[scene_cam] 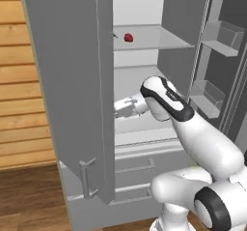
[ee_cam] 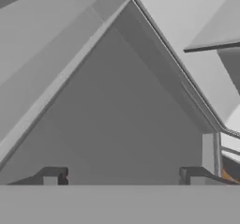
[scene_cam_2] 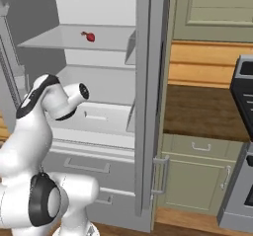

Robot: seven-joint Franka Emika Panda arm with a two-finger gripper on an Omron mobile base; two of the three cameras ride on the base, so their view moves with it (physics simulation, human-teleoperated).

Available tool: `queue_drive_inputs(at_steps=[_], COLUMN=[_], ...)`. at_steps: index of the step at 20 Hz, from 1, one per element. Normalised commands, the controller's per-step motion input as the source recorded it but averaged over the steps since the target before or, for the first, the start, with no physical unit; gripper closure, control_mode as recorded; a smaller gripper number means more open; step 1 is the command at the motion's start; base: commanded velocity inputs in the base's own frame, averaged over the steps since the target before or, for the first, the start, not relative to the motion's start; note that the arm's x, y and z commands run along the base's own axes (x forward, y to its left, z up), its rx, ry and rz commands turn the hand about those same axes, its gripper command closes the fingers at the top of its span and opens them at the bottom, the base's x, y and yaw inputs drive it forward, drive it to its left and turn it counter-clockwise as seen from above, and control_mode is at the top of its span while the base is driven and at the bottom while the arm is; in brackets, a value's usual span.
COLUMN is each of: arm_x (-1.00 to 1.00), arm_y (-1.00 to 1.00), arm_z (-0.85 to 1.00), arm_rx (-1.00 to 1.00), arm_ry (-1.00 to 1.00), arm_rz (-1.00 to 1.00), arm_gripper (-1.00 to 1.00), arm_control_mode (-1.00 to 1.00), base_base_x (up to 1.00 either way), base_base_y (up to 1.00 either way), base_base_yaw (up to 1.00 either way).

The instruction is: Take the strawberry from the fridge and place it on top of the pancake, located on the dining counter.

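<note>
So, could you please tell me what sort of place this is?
A home kitchen, most likely: an open fridge holding a strawberry, green cabinets under a dark worktop, and what looks like a stove.

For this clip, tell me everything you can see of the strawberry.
The strawberry is a tiny, bright red, rounded berry with a small dark stem end. It lies on the upper pale shelf inside the open fridge, near the shelf's middle. Nothing grips or touches it besides the shelf; the arm's hand sits lower, at the level below.
</note>
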Motion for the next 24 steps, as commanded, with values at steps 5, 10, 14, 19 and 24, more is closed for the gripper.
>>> queue_drive_inputs(at_steps=[5, 10, 14, 19, 24], arm_x=[0.00, 0.00, 0.01, -0.01, -0.54], arm_y=[1.00, 1.00, 1.00, 0.86, 0.02], arm_z=[0.00, 0.00, 0.00, 0.05, 0.18], arm_rx=[-0.11, -0.06, -0.06, -0.14, -0.08], arm_ry=[-0.03, -0.01, 0.00, -0.13, -0.25], arm_rz=[0.00, 0.00, 0.00, -0.06, -0.04], arm_gripper=[-1.00, -1.00, -1.00, -1.00, -1.00], arm_control_mode=[-1.00, -1.00, -1.00, -1.00, -1.00], base_base_x=[0.00, 0.00, 0.00, 0.00, 0.00], base_base_y=[0.00, 0.00, 0.00, 0.00, 0.00], base_base_yaw=[0.00, 0.00, 0.00, 0.00, 0.00])
